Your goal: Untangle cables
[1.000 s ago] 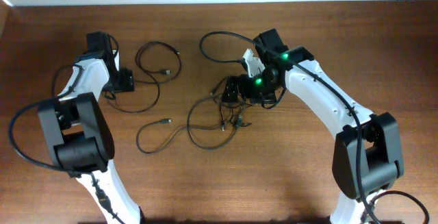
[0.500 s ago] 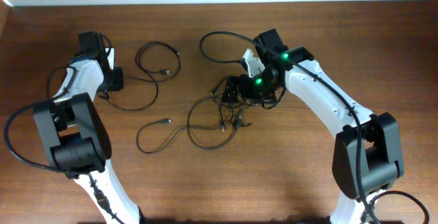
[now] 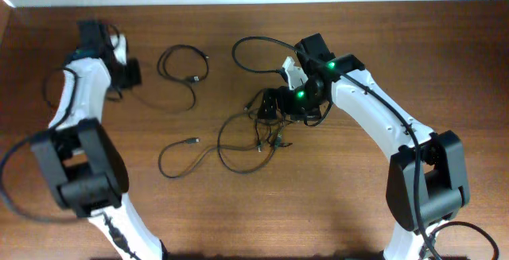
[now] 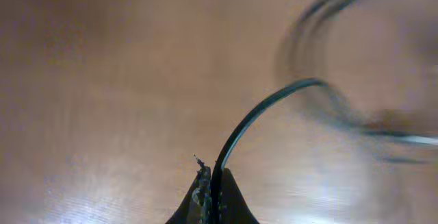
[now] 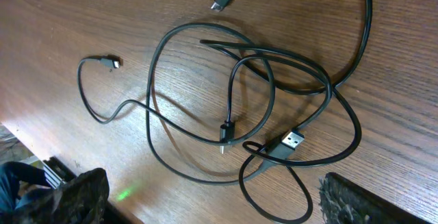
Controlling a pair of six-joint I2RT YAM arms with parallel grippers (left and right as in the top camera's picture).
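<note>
The brown wooden desk (image 3: 342, 212) carries thin black cables lying flat on its surface. A looped cable (image 3: 181, 48) rests toward the far left, apart from the others, with a small plug (image 3: 192, 81) inside the loop. Nearer, a second cable (image 3: 161, 163) curls away from its silvery plug (image 3: 191, 141) and runs right into the tangled bunch (image 3: 258, 142) at the desk's middle. There several strands cross over one another around a flat USB plug (image 5: 291, 140).

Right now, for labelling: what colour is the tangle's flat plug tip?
Silvery plug, black body; clearest in the right wrist view.
</note>
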